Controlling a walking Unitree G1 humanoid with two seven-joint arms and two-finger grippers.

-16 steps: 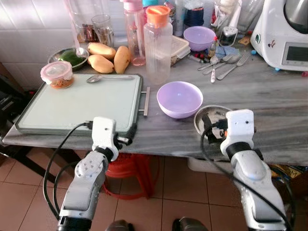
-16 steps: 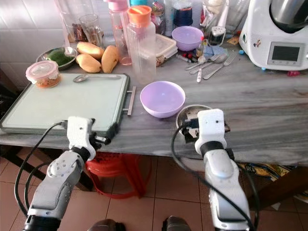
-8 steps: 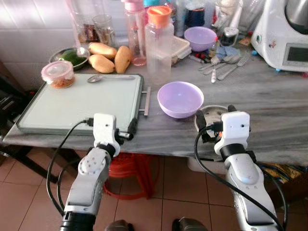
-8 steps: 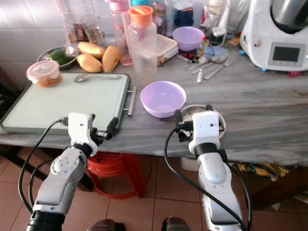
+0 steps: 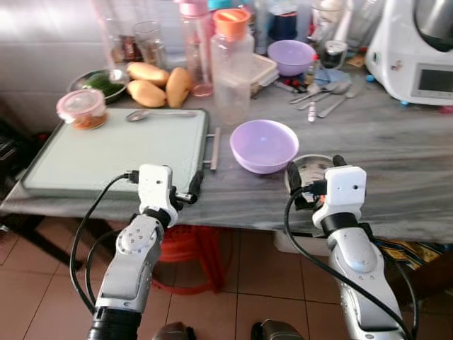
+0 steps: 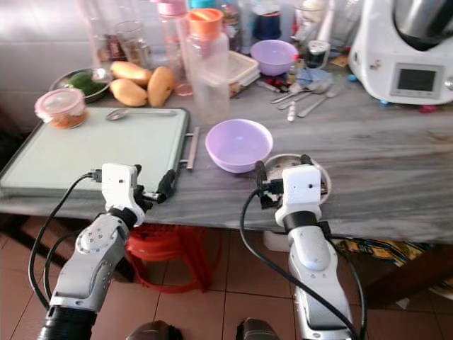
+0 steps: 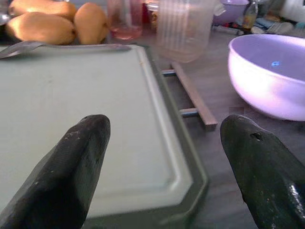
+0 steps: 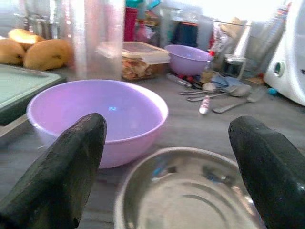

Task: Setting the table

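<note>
A light purple bowl (image 5: 265, 145) stands on the grey marble counter (image 5: 396, 142), just right of a pale green tray (image 5: 106, 145) with a spoon (image 5: 152, 114) at its far edge. Beside the purple bowl, near the counter's front edge, sits a small steel bowl (image 8: 186, 195). My right gripper (image 5: 315, 168) is open, with one finger on each side of this steel bowl, which it partly hides. At the tray's front right corner (image 7: 190, 186), my left gripper (image 7: 167, 143) stands open and holds nothing.
At the back stand a clear jug with an orange lid (image 5: 232, 64), a pink bottle (image 5: 198, 42), mangoes (image 5: 159, 83), a second purple bowl (image 5: 294, 55) and loose cutlery (image 5: 325, 92). A lidded food tub (image 5: 83, 110) sits far left, a white appliance (image 5: 417, 49) far right.
My right gripper has moved forward, and its fingers now stand on either side of the steel bowl. The left gripper has edged slightly closer to the tray's corner.
</note>
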